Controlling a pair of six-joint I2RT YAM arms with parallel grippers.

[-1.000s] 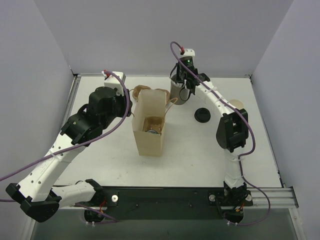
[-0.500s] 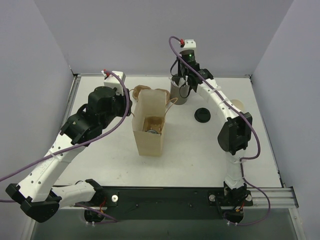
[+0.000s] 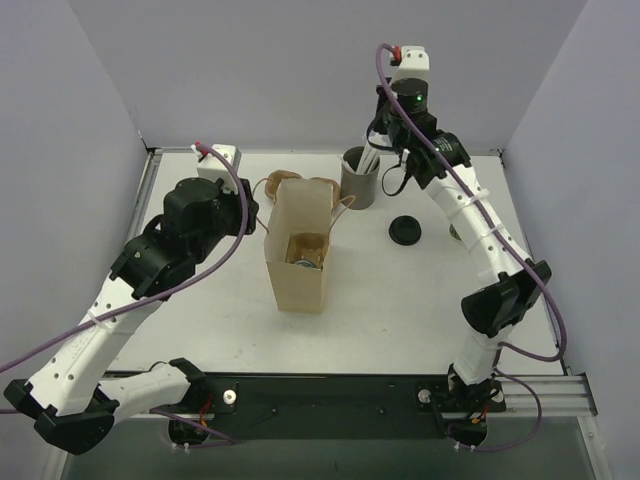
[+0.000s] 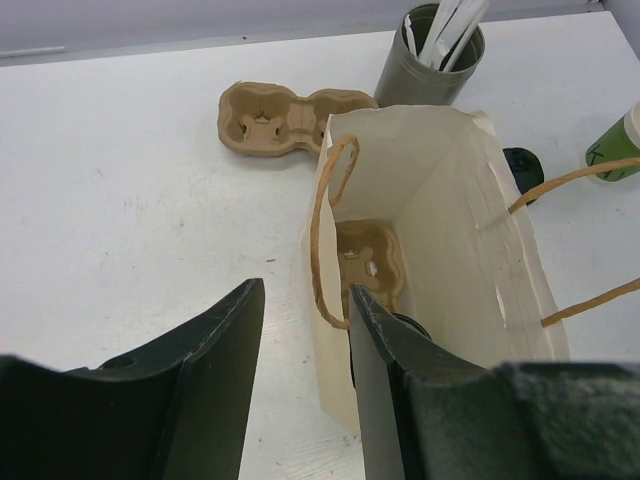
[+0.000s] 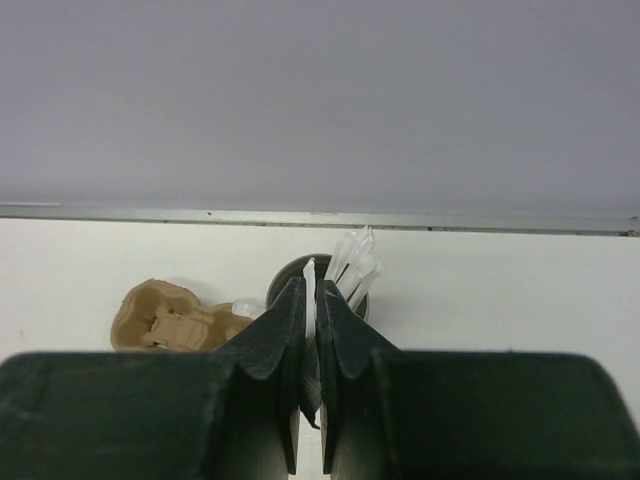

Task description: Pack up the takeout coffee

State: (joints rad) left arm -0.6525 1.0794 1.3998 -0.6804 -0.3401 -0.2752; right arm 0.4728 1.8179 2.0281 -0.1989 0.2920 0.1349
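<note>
The small green paper cup (image 4: 618, 148) stands lidless on the counter (image 3: 380, 300), right of the tan paper bag (image 4: 440, 210). It's light and crushable, so I'd grip mid-wall. My right end effector (image 5: 310, 290) pinches a white straw (image 5: 309, 270); my left end effector (image 4: 305, 300) is spread, empty.

The top external camera looks down from high behind the near edge over the bench (image 3: 400, 320), the left wrist camera peers closely into the paper bag (image 4: 440, 230), the right wrist camera faces the back wall (image 5: 320, 100), and all three share the grey straw cup (image 3: 360, 185) and cardboard cup carrier (image 4: 290, 115).
</note>
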